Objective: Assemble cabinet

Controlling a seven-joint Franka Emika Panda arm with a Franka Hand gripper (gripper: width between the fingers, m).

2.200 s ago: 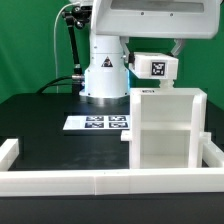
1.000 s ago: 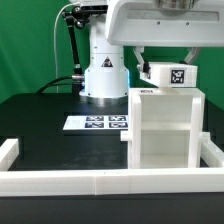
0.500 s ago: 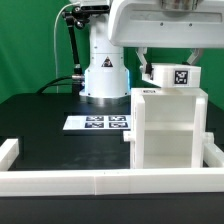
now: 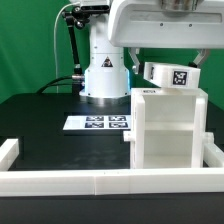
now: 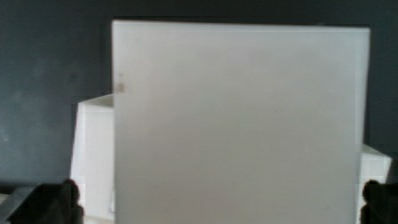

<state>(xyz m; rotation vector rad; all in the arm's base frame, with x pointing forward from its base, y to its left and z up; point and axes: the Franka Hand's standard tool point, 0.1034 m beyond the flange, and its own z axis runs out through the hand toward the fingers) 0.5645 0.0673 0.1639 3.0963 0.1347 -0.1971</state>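
The cabinet (image 4: 165, 135) stands upright on the black table toward the exterior view's right, its open front showing shelf compartments. Reading from that view's left, you first meet the low white frame rail (image 4: 8, 152). The marker board (image 4: 95, 122) comes next, lying flat near the robot's base (image 4: 105, 75), and the cabinet follows just beside the board. On the cabinet's top rests a small tagged panel (image 4: 172, 75), slightly tilted. In the wrist view that panel (image 5: 231, 110) fills most of the picture, and the gripper (image 5: 214, 200) is spread wide with a dark fingertip (image 5: 54, 200) at each of its long edges, but it isn't clamped across the panel's width. Expect stiff, light, smooth plastic that won't give but may slip or pivot between the pads. Hold it by the two opposite flat edges near the middle. Level it before you seat it, because a tilted piece will likely catch on the cabinet's walls.
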